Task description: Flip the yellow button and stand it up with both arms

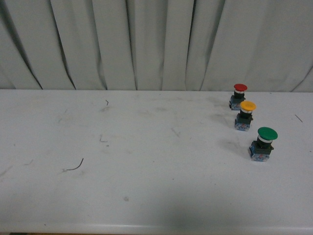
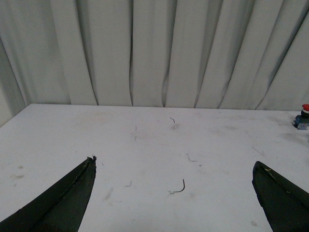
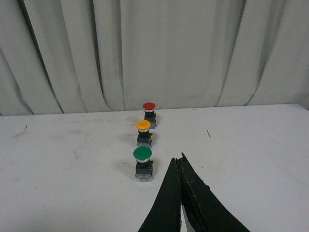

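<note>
My right gripper (image 3: 179,162), pressed closed, needs opening before the yellow button (image 3: 143,125) at eleven o'clock; left gripper (image 2: 174,169) gapes wide.

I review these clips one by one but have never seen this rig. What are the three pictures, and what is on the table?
It is a robot with two arms, each ending in a two-fingered gripper. The front view looks out from its body; neither arm shows there. On the white table three push-buttons stand cap up in a row: the red button farthest, the yellow button in the middle, the green button nearest. The other two pictures come from cameras on the wrists. The left gripper is open, the right gripper is shut, and neither holds anything. A curtain hangs behind.
</note>
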Action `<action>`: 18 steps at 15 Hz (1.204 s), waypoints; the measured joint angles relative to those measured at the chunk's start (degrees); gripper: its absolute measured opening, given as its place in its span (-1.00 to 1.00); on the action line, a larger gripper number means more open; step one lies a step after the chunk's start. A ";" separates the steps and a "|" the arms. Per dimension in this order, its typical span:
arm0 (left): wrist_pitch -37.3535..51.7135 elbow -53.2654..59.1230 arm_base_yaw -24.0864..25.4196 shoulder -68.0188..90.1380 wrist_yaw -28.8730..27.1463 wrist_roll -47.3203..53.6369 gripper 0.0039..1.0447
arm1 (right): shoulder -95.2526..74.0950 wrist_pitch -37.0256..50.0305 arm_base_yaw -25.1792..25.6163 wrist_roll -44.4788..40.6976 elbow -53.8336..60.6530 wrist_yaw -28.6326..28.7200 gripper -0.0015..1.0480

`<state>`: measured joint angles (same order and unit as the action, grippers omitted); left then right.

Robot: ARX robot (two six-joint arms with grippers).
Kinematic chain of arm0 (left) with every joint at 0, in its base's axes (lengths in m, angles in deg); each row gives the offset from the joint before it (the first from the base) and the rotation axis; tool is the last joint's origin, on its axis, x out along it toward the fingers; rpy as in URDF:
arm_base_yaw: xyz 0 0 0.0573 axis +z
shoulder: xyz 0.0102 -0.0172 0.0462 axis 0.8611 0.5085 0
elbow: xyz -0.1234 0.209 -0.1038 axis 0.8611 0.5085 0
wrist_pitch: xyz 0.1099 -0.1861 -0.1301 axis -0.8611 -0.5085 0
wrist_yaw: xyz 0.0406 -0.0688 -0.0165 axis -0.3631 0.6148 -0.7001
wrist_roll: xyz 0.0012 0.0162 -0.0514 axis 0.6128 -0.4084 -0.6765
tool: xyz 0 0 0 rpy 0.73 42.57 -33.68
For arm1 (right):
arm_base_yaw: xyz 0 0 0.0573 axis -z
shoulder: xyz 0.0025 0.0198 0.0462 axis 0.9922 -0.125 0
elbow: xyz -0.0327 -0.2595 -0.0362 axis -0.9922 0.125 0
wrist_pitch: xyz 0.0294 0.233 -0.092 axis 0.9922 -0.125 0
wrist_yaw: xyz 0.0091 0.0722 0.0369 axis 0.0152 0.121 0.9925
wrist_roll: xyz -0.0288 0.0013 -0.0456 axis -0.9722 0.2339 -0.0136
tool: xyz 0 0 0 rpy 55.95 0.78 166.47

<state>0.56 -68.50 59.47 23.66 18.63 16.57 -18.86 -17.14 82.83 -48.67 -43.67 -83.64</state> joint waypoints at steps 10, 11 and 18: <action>0.02 0.00 0.00 0.00 0.00 0.00 0.88 | 10.78 -11.19 0.00 0.00 -0.02 0.04 -0.97; 0.00 0.00 0.00 0.00 0.00 0.00 0.88 | 10.78 -11.19 0.00 -0.13 -0.02 0.04 -0.86; 0.00 0.00 0.00 0.00 0.00 0.00 0.88 | 10.78 -11.19 0.00 -0.13 -0.02 0.04 0.77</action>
<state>0.56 -68.50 59.47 23.66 18.63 16.57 -8.08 -28.33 82.83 -48.80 -43.69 -83.59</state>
